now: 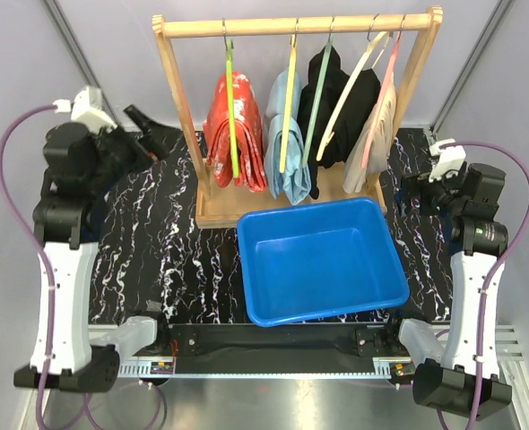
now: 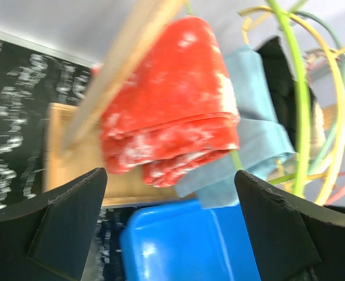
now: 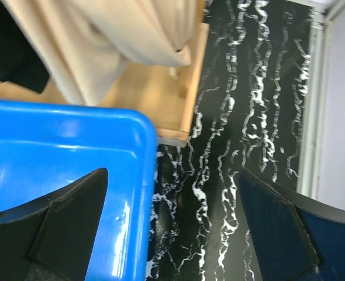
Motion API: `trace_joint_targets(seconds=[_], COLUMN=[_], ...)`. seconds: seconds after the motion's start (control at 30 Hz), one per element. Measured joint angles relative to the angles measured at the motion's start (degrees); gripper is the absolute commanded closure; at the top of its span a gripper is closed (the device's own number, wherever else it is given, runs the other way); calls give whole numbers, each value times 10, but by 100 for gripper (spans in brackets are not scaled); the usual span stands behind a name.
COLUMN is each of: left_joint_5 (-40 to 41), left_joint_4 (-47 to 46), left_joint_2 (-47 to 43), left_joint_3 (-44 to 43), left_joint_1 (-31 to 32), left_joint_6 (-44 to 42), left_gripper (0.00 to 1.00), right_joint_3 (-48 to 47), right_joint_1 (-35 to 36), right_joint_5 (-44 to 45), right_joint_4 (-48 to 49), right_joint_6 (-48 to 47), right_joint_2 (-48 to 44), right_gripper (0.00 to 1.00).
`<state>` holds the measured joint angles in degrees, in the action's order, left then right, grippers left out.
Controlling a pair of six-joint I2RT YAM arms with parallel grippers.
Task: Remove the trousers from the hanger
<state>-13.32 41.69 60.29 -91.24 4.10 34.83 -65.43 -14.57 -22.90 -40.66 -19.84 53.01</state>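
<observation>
Several trousers hang folded over thin hangers on a wooden rack: a red white-blotched pair, a light blue pair, black ones and a beige pair. My left gripper is open, left of the rack and apart from it. In the left wrist view my left gripper faces the red pair and the blue pair, holding nothing. My right gripper is open by the rack's right end. In the right wrist view my right gripper hangs over the mat below the beige pair.
A blue plastic bin stands in front of the rack's wooden base on a black marbled mat. The rack's left post leans between my left gripper and the red pair. The bin's corner lies left of my right gripper.
</observation>
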Motion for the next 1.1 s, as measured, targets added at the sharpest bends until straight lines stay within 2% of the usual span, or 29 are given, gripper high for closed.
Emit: trace_joint_targets(seconds=[0.27,0.37,0.6,0.67,0.7,0.73,0.77,0.97,1.1], left_joint_5=[25,64,215,250,267,280,299,401,430], left_joint_4=[19,41,129,151,160,167,175,191,190], left_joint_2=[134,181,313,341,353,363,376,404,399], left_joint_3=[-173,-245,-422,-438,-442,-445,-452,-477,-478], left_joint_1=[140,186,272,286,293,297,303,329,340], left_joint_6=[17,14,-27,-43,-51,-61,-70,-138,-183], left_gripper=[13,19,37,50,60,78,100,100,100], right_joint_3=[16,23,30,30,30,30,30,29,18], right_joint_1=[0,0,0,0,0,0,0,0,0], right_joint_5=[-41,-48,-58,-62,-64,-66,-67,-73,-86], right_joint_4=[-12,-12,-9,-7,-7,-7,-7,-8,-10], right_joint_6=[1,4,21,25,27,28,30,36,38], right_joint_2=[-24,-28,-28,-28,-27,-27,-27,-26,-25], right_gripper=[0,0,0,0,0,1,0,0,0])
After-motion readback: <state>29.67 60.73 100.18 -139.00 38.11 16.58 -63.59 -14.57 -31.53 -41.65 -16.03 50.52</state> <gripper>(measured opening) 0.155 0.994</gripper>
